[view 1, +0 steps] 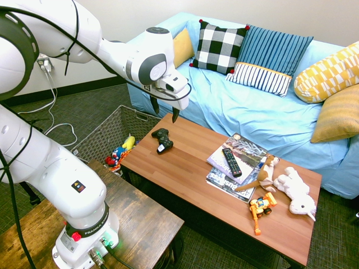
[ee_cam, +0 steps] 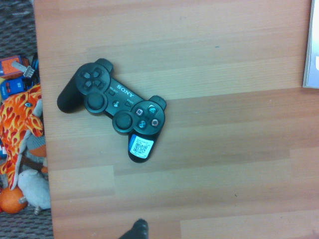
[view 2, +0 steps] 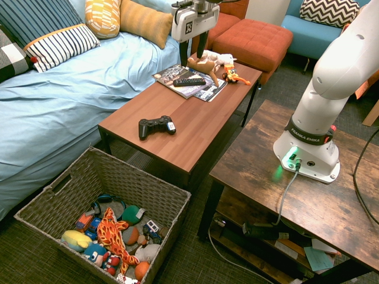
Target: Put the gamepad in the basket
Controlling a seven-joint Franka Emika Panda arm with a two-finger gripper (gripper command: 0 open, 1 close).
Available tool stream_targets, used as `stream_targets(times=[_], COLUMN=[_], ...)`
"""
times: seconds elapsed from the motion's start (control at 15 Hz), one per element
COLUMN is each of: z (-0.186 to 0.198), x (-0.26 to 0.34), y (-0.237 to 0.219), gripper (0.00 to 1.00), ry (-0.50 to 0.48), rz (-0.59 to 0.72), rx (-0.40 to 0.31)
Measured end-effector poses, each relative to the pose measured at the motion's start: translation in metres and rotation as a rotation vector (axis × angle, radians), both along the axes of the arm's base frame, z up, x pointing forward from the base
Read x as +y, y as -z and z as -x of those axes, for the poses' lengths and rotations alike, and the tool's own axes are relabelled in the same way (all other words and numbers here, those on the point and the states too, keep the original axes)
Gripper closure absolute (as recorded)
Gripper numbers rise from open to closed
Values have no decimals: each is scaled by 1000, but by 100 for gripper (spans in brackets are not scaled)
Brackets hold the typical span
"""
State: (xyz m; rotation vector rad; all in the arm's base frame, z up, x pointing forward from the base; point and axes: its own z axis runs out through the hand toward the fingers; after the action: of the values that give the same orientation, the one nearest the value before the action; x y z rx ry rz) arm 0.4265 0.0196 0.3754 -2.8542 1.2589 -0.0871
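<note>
Hovering: open claw (view 1: 165, 112) | 1 gamepad (view 1: 162, 140): lower, apart, on table (view 1: 185, 168)

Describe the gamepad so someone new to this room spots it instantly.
Beside the light-blue sofa stands a low wooden coffee table. Near its end by the big woven basket lies the gamepad, black with two rounded horns and a white sticker on one. The other black item, a remote, is long and slim, lying on magazines.

black gamepad (view 2: 156, 126) lies on table (view 2: 195, 112), outside woven grey basket (view 2: 169, 204).
</note>
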Motion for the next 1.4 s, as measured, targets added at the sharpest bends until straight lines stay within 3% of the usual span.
stream_targets(times=[0.4, 0.93, 1.4], z=[-12, -58, -66], x=[4, 79, 105], y=[14, 57, 128], gripper=[0, 0, 0], ry=[-81, -342, -543], rz=[15, 66, 72], rx=[-30, -76, -55])
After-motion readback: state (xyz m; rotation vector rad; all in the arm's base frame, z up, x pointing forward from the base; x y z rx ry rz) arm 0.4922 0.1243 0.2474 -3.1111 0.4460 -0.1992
